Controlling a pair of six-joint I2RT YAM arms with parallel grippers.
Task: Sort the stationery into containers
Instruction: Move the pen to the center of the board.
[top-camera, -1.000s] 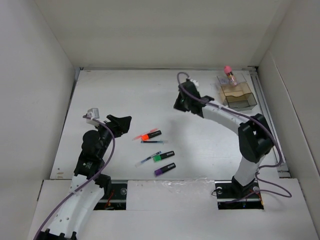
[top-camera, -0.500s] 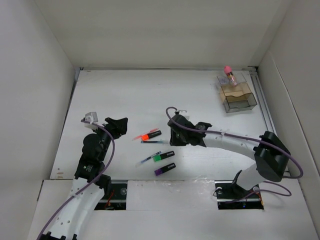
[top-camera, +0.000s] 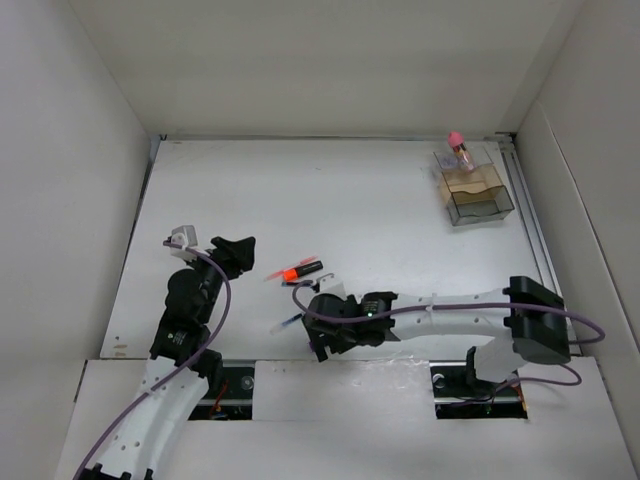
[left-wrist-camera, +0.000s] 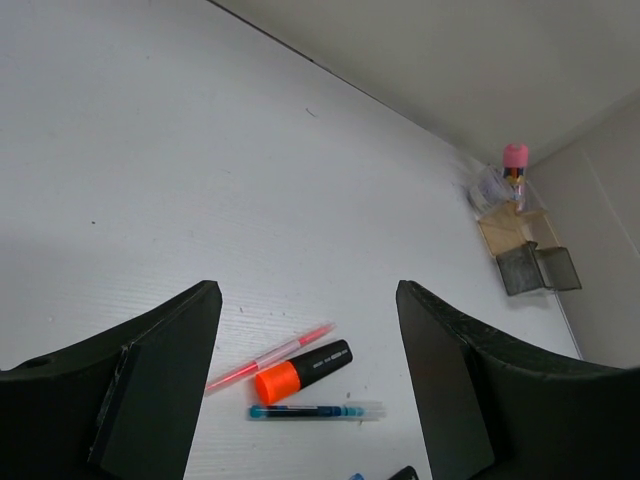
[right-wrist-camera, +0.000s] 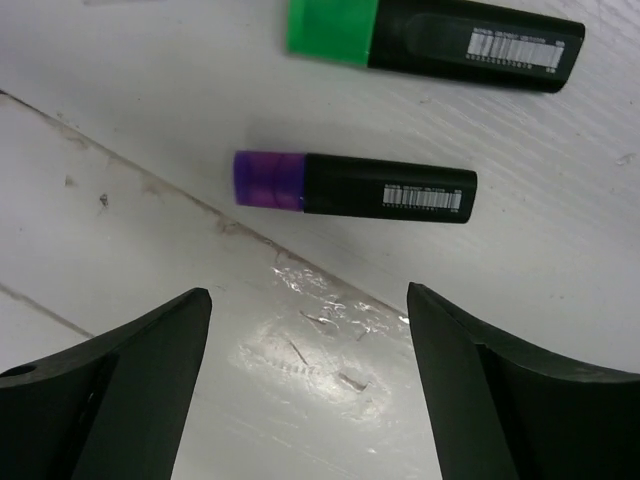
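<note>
My right gripper is open just above the table's front seam, and in the top view the right gripper hides what lies beneath it. Just beyond its fingertips lies the purple-ended highlighter, with the green-ended one farther on. My left gripper is open and empty, facing the orange-ended highlighter, a pink pen and a dark-blue pen. A second blue pen pokes out left of the right gripper. The smoky organiser stands back right, the pink-topped jar at its far end.
White walls enclose the table on the left, back and right. A taped seam runs across the front, right under my right gripper. The right arm stretches low across the front of the table; its purple cable loops beside the pens.
My right arm has swung from near the organiser down to the front, over the green and purple highlighters, and its jaws have opened. The left arm has barely moved.
</note>
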